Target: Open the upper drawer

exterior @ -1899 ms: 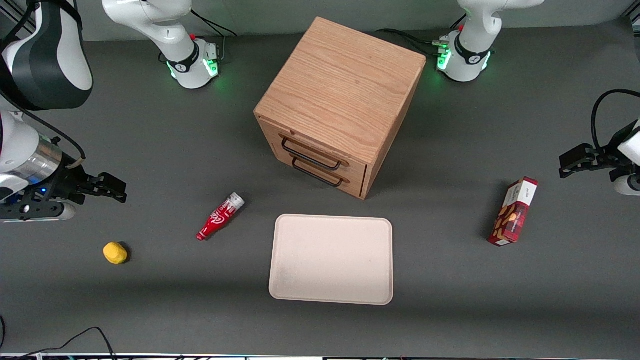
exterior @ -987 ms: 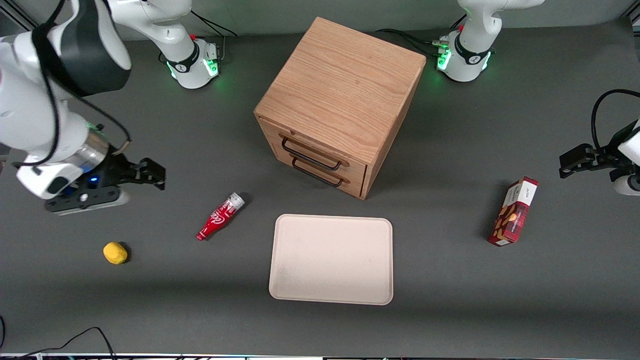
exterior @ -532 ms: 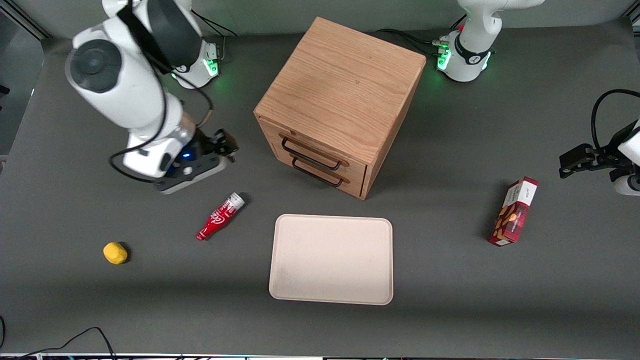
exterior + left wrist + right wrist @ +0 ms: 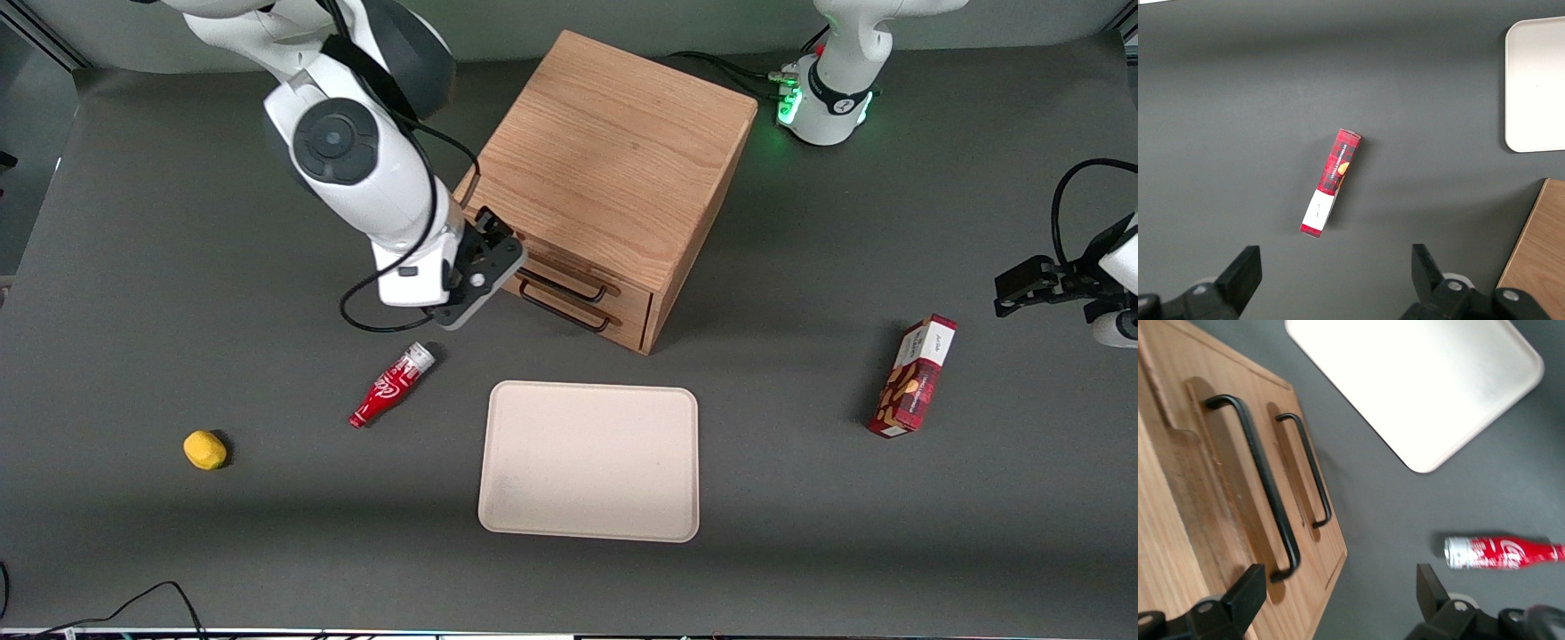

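Observation:
The oak cabinet stands in the middle of the table, both drawers shut. The upper drawer has a black wire handle; the lower drawer's handle runs just below it. My gripper is open and empty, high above the drawer handles, and in the front view it hides the upper handle's end toward the working arm. In the right wrist view the upper drawer's handle and the lower one show, with the open gripper high above the upper handle, not around it.
A red bottle lies on the table nearer the front camera than my gripper and also shows in the right wrist view. A cream tray lies in front of the cabinet. A yellow object and a red box lie farther off.
My arm has swept in from the working arm's end of the table to the cabinet's front; the gripper now hovers high above the upper drawer's handle. Nothing else has moved.

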